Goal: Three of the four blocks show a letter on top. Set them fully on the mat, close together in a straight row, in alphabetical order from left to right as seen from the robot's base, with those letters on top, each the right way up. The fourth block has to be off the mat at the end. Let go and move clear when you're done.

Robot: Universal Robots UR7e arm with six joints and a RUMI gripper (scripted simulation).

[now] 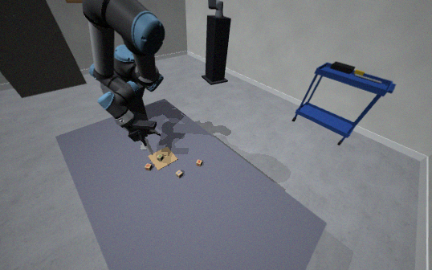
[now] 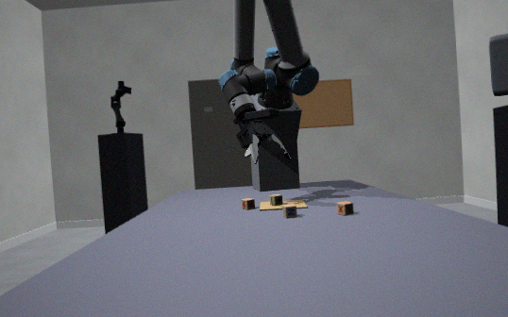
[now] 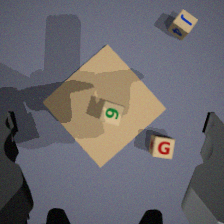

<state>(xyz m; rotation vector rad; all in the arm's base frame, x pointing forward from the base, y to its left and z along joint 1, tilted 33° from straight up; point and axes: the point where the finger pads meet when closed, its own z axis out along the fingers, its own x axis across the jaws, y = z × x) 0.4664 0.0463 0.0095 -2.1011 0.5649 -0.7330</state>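
A small wooden block with a green "9" or "6" (image 3: pixel 111 113) sits on the tan square mat (image 3: pixel 77 130) below the released, empty claw (image 2: pixel 266 152). Just off the mat's edge stands a wooden block with a red "G" (image 3: pixel 162 147); farther out lies a block with a blue "J" (image 3: pixel 183 22). All rest on the grey-violet tabletop (image 1: pixel 201 217), in a grey-walled room with a blue cart (image 1: pixel 378 86).
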